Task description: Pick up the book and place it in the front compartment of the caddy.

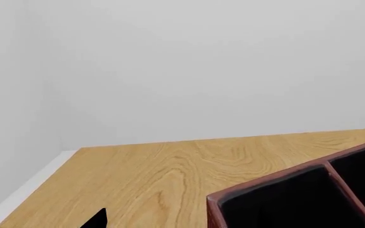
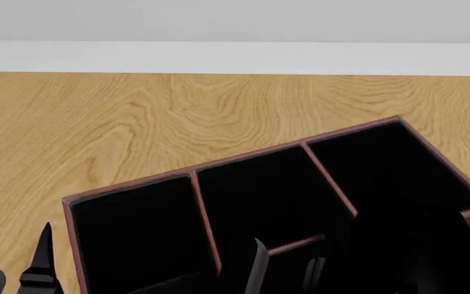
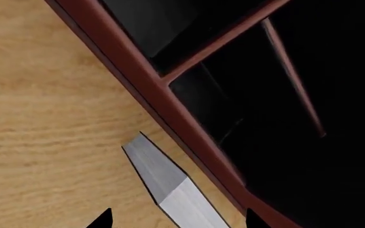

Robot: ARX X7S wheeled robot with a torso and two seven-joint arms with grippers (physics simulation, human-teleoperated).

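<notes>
Book point(image 3: 169, 187) seen edge-on from the right wrist, a pale grey-white strip slanting over bare counter point(image 3: 36, 118), just beside the outer face of the caddy point(image 3: 138, 80) wall and running nearly parallel to it. Flanked by the two dark fingertips point(image 3: 103, 221) of the right tool point(image 3: 177, 219), with wood showing on either side of the strip; cannot tell whether gripped, since no contact shows. From the head, one finger of the right tool standing upright as a thin pale-edged sliver over the caddy's point(image 2: 300, 145) near side, close to a red-edged divider, its lower end cut off by the picture; book not in view. Right beside it, the dark bulk of the right arm point(image 2: 415, 251), covering the caddy's near right part. Caddy skewed on the counter point(image 2: 137, 116), toward the near edge, right end swung farther back; three black cells in a row along its far side, all bare. Left tool point(image 2: 43, 263) low by the caddy's left end, near the counter's near left corner, only one black pointed finger plain, so cannot tell if open or closed. From the left wrist, one caddy point(image 1: 271, 175) corner, wood point(image 1: 157, 171) and a white wall point(image 1: 201, 66).
</notes>
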